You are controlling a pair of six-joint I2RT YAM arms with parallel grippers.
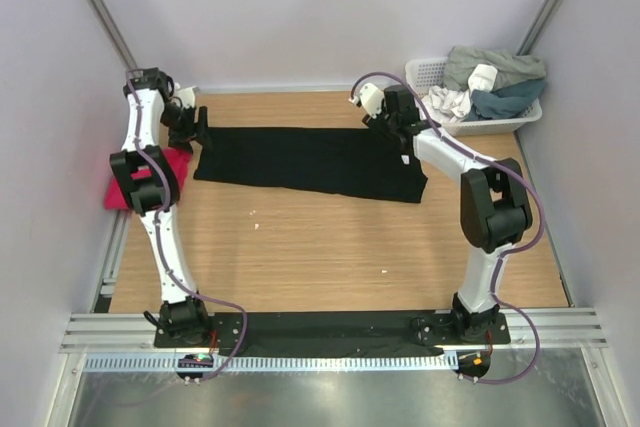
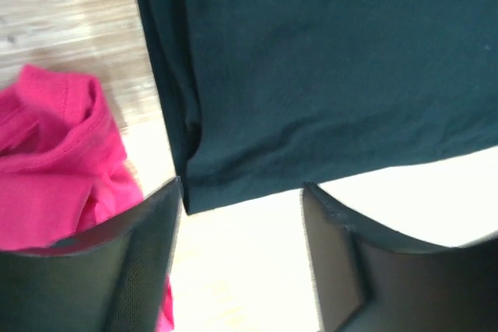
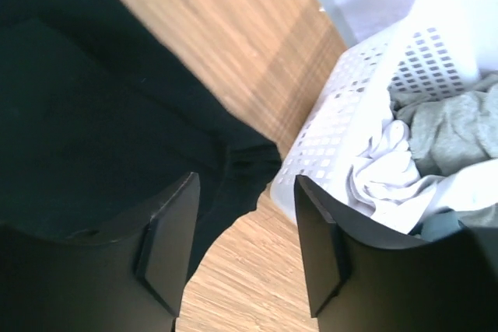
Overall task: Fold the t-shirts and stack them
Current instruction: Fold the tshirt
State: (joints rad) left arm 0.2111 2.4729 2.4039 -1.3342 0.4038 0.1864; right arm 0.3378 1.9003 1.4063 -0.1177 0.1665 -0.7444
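Note:
The black t-shirt (image 1: 310,162) lies folded into a long strip across the far part of the table. My left gripper (image 1: 192,133) is open and empty, hovering just off the strip's left end; its corner (image 2: 233,184) lies just beyond the fingertips. The pink t-shirt (image 1: 140,187) lies bunched at the table's left edge, under the left arm, and shows in the left wrist view (image 2: 54,169). My right gripper (image 1: 392,127) is open and empty over the strip's far right end (image 3: 101,122), by the basket.
A white latticed plastic basket (image 1: 432,72) with grey, white and teal clothes stands at the far right corner, close to my right gripper; it also shows in the right wrist view (image 3: 342,106). Walls close in the table on three sides.

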